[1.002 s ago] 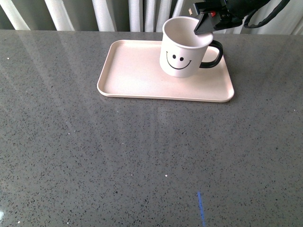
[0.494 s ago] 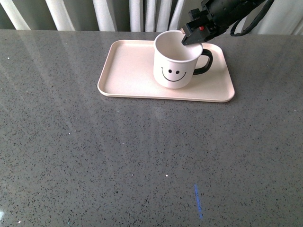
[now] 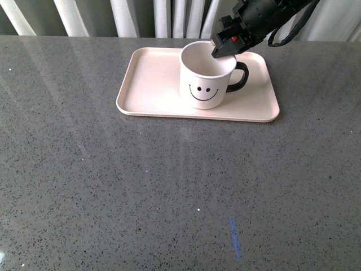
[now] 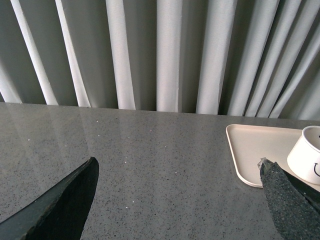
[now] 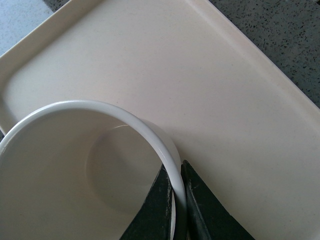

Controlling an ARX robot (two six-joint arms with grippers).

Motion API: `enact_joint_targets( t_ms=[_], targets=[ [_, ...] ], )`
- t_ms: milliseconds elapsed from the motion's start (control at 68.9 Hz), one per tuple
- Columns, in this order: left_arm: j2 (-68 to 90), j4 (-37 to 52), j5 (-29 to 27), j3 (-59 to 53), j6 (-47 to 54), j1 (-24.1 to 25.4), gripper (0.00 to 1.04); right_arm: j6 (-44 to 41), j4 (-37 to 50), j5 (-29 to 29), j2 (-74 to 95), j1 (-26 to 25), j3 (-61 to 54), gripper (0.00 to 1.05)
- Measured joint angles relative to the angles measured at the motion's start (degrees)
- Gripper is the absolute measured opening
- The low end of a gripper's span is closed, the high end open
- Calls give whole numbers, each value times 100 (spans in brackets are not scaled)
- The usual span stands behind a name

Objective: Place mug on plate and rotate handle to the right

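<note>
Near the middle of the plate the mug stood upright, face toward the near side, handle pointing right. The right gripper was clamped on its far rim beside the handle, one jaw inside the wall, one outside. The left gripper (well to the left) hung spread apart, empty. Placing and turning seemed done; next, the jaws would need to part and rise straight, not dragging the mug.
</note>
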Motion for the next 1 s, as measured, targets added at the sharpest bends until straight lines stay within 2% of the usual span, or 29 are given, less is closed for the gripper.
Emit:
enact_joint_targets(
  t_ms=[203, 247, 421, 537, 784, 828, 1002],
  targets=[
    [0, 0, 0, 0, 0, 0, 95, -17, -22, -2, 33, 0, 46, 2],
    [0, 0, 0, 0, 0, 0, 95, -39, -22, 11, 33, 2, 46, 6],
    [0, 0, 0, 0, 0, 0, 95, -66, -24, 20, 42, 2, 46, 32],
    [0, 2, 0, 0, 0, 0, 95, -109, -11, 48, 42, 9, 76, 57],
    [0, 2, 0, 0, 0, 0, 95, -81, 149, -63, -15, -9, 70, 95],
    [0, 2, 0, 0, 0, 0, 95, 7, 219, -129, -72, -28, 37, 97],
    [0, 0, 0, 0, 0, 0, 95, 525, 796, -492, -778, -170, -481, 96]
  ],
)
